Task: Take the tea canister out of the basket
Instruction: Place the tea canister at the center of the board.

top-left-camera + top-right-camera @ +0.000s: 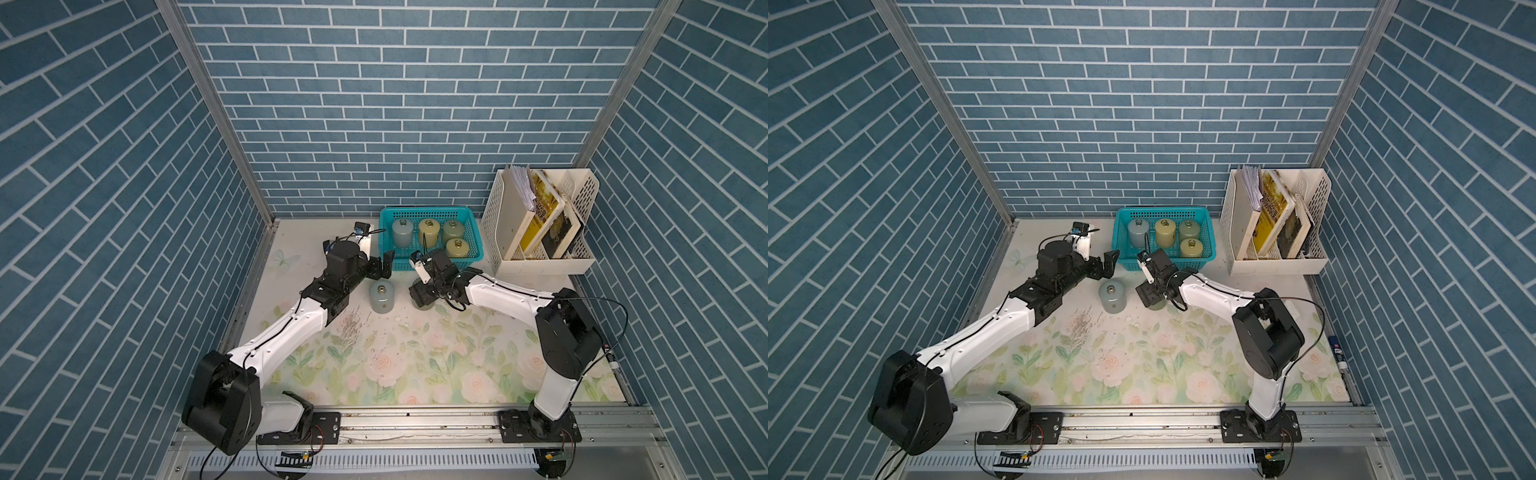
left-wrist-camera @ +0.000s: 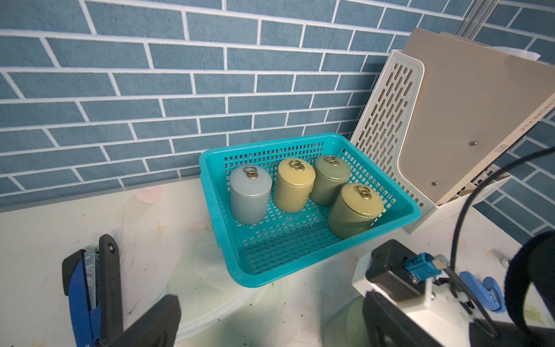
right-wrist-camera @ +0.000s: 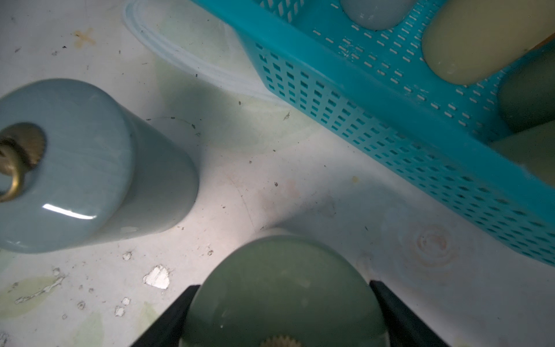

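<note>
We see the right gripper (image 3: 282, 312) pointing down over the surface (image 1: 436, 353), its jaws closed on a green tea canister (image 3: 279, 288). In the right wrist view one dark jaw presses each side of its body. This canister is outside the basket (image 1: 430, 264), just in front of the near wall; whether it is resting on the surface we cannot tell. In a top view the wrist covers nearly all of it, so only a sliver shows (image 1: 1156, 306).

Beside those jaws, apart from them, a pale blue canister (image 1: 380, 298) stands upright on the surface, its brass ring on top.

Beyond the right jaws, four canisters are in the basket: a pale blue one (image 2: 250, 195), a yellow one (image 2: 295, 186), a green one (image 2: 330, 180) and an olive one with a yellow lid (image 2: 354, 211), all upright.

The left gripper (image 1: 384, 268) hovers at the basket's near left corner with its jaws apart and nothing between them. Past the basket from these jaws stands a white file rack (image 1: 540, 224) holding books.
</note>
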`<state>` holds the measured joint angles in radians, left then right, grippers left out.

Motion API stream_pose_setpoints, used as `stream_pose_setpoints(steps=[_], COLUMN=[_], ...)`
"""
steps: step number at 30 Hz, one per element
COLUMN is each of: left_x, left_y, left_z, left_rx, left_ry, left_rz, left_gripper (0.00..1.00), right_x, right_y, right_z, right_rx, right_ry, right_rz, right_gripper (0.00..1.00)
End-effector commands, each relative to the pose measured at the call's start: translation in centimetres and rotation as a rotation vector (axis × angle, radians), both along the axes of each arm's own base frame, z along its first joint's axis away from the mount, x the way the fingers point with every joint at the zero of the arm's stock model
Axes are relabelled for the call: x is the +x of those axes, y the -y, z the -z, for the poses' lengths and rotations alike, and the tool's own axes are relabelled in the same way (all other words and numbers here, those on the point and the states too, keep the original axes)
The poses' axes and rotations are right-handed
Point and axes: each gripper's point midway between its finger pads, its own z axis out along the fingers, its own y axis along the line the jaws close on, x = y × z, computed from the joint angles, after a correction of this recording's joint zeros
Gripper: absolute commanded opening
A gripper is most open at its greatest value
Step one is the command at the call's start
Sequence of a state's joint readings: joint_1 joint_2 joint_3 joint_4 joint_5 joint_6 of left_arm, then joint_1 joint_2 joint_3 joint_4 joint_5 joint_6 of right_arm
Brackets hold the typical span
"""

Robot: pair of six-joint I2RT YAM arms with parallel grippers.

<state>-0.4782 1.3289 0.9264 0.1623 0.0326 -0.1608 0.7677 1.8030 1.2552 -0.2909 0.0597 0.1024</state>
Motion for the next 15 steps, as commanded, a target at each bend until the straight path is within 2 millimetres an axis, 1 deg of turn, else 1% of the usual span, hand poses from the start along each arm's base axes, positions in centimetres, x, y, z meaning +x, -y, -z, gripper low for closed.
stream_pose_setpoints(steps=[1,5,6,8,10,14,15], left_x=[-0.1,-0.2,-0.2,-0.4,-0.4,-0.5,-0.5], left_y=[0.6,0.8,0.8,0.8,0.8,0.8,0.9], left_z=[0.2,0.7,0.7,0.6,0.6,0.9,0.9], left_rx=[0.007,0.008,0.008,0.008,0.009,0.01,0.01], left_ry=[0.002,-0.009,-0.012,-0.009,-0.008,-0.014,-0.014], left_rz=[0.028,0.036,0.039,0.045,0.045,0.049,0.052], left_gripper=[1.0,1.0,1.0,1.0,1.0,1.0,1.0], right_x=[1.2,1.2,1.2,1.2,1.1,1.0,1.0], right_y=[-1.4,-1.4,-1.3,-1.4,-1.4,-1.3,-1.3], right_z=[-2.1,-1.5,-1.3,-1.1,-0.9,-0.5,-0.5], right_rx=[0.074,0.066,0.065,0.064,0.064,0.064,0.065], right_ry=[0.059,0.052,0.05,0.049,0.047,0.041,0.039], right_rz=[0.023,0.025,0.025,0.025,0.025,0.028,0.028], right_gripper=[0.0,0.0,0.01,0.04,0.11,0.16,0.19])
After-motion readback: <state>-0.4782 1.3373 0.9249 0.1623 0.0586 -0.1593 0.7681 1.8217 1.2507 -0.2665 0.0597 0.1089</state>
